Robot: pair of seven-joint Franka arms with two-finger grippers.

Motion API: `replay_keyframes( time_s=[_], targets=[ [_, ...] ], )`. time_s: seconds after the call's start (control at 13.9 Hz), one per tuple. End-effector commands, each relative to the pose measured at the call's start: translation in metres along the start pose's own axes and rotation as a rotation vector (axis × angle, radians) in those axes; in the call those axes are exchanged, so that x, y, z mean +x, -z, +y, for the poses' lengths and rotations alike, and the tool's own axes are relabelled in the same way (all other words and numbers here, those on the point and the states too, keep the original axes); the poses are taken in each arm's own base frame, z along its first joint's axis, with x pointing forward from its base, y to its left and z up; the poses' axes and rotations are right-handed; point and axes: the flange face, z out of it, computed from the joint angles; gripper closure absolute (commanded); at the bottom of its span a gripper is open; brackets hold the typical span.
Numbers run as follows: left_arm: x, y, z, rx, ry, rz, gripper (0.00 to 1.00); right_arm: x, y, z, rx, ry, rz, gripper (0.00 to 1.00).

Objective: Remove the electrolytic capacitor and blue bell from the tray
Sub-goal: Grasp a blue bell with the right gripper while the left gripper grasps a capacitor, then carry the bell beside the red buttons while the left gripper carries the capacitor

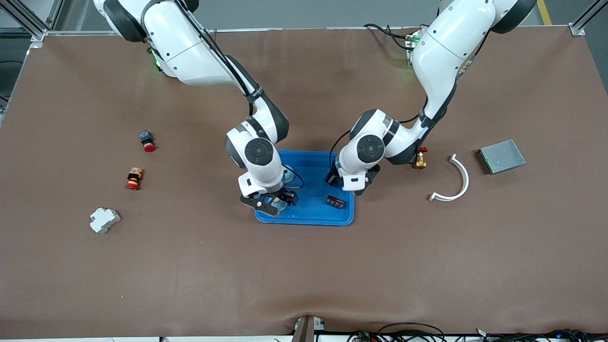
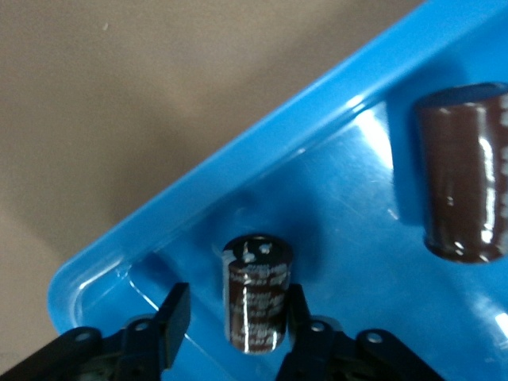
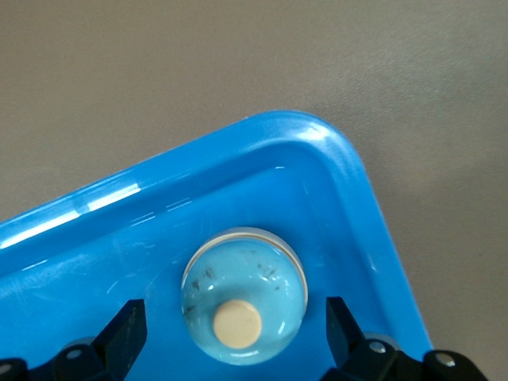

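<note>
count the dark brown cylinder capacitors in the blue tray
2. One small dark brown cylindrical capacitor lies in a corner of the blue plastic tray, between the open left pincer's fingers. A larger one lies beside it in the tray. Others may be hidden under the arms.

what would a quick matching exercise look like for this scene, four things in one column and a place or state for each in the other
Things:
1. bell
2. small capacitor
3. white curved piece
4. red-capped button

Places or states:
A. on the bare table toward the left arm's end
B. in the blue tray, between the open right gripper fingers
C. on the bare table toward the right arm's end
D. lying in the tray, between the open left gripper fingers

Pairs: 1-B, 2-D, 3-A, 4-C
</note>
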Motion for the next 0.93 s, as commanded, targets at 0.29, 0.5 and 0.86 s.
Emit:
replay_keyframes(
  time_s=[0.29,0.5,0.86],
  targets=[
    [0.051,0.131,0.009,-0.039,0.065,0.061,1.00,0.007,-0.007,-0.004,-0.009,-0.002,0.019,0.86],
    [0.084,0.182,-0.017,0.037,0.024,0.070,1.00,0.000,-0.004,-0.009,-0.007,-0.008,0.011,1.00],
    [0.182,0.194,-0.088,0.267,-0.027,0.123,1.00,0.008,0.057,-0.017,-0.119,-0.014,-0.082,1.00]
  ],
)
